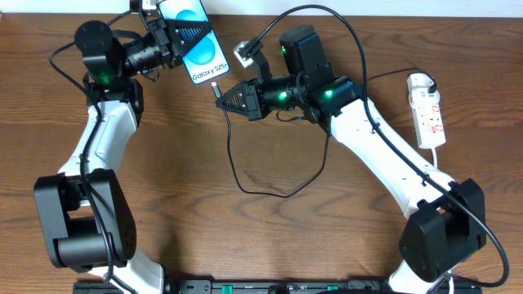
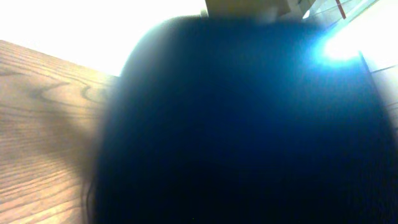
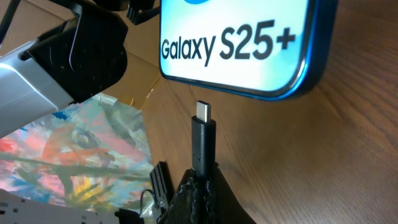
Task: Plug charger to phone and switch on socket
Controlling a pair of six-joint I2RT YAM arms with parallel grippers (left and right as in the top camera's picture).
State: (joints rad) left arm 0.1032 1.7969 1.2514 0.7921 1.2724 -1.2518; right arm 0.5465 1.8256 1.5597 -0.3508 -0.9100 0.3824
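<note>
The phone (image 1: 198,45) with its blue screen and "Galaxy S25+" text is up in the air, well above the table, held by my left gripper (image 1: 181,34), which is shut on its upper part. The left wrist view is filled by the phone's dark blurred body (image 2: 249,124). My right gripper (image 1: 225,96) is shut on the charger's plug (image 3: 203,140). The metal tip points at the phone's bottom edge (image 3: 249,81) with a small gap between them. The black cable (image 1: 245,184) loops across the table. The white socket strip (image 1: 428,109) lies at the far right.
A colourful printed sheet (image 3: 81,155) shows at the left of the right wrist view. The black cable arcs over the right arm (image 1: 351,49) toward the arm's base. The left arm's body (image 1: 102,147) runs down the table's left side.
</note>
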